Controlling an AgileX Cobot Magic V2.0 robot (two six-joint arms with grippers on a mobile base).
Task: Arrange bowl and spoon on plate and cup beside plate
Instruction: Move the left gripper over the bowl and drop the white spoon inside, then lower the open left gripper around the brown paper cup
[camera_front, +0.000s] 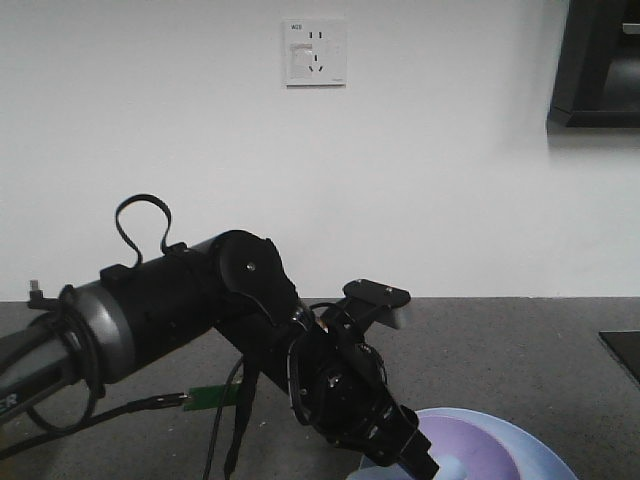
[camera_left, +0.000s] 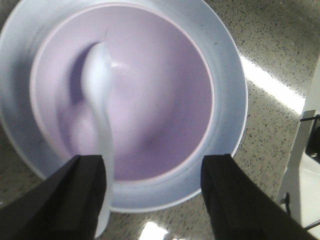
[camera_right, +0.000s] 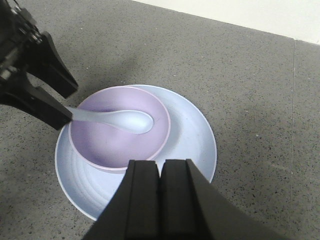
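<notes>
The light blue plate lies on the speckled grey counter, and the lavender bowl sits on its left half. Inside the bowl rests the pale spoon, its handle reaching left over the rim. My left gripper is open at that handle. In the left wrist view the gripper is spread wide above the bowl and plate, and the spoon handle lies against its left finger. My right gripper hovers shut and empty over the plate's near edge. The cup is out of view.
The left arm fills the lower left of the front view, with a green tag and cables beneath it. A white wall with a socket stands behind the counter. A dark slab lies at the right edge.
</notes>
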